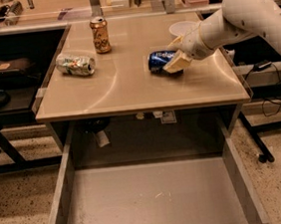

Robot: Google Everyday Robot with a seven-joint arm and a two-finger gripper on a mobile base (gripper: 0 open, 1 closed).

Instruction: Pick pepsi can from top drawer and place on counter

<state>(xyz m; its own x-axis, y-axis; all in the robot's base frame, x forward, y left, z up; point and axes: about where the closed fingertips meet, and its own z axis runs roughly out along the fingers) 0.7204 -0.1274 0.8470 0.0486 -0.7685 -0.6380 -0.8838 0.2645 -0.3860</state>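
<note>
Gripper (173, 55) sits out over the right-hand part of the counter (127, 83), reaching in from the right on the big white arm (240, 13). Its two cream fingers (176, 64) are clamped on the pepsi can (158, 60), one finger on the far side of the can and one on the near side. The can is on its side, blue body with white lettering pointing left, its right end buried between the fingers. It is right down at the beige surface with a dark shadow beneath it, though I cannot tell whether it actually touches.

Over on the left side of the counter, the crushed green-silver can (75, 64) lies on its side near the edge. Just behind it and a little to the right, the brown-orange can (100, 34) stands upright. Both are well apart from the gripper. A white dish (184, 28) rests near the back of the counter, right beside the arm.

Down in front, the top drawer (59, 197) is pulled wide open below the counter's front edge, flat grey bottom on show between low grey walls. The pepsi can is up on the counter side, not in the drawer.
</note>
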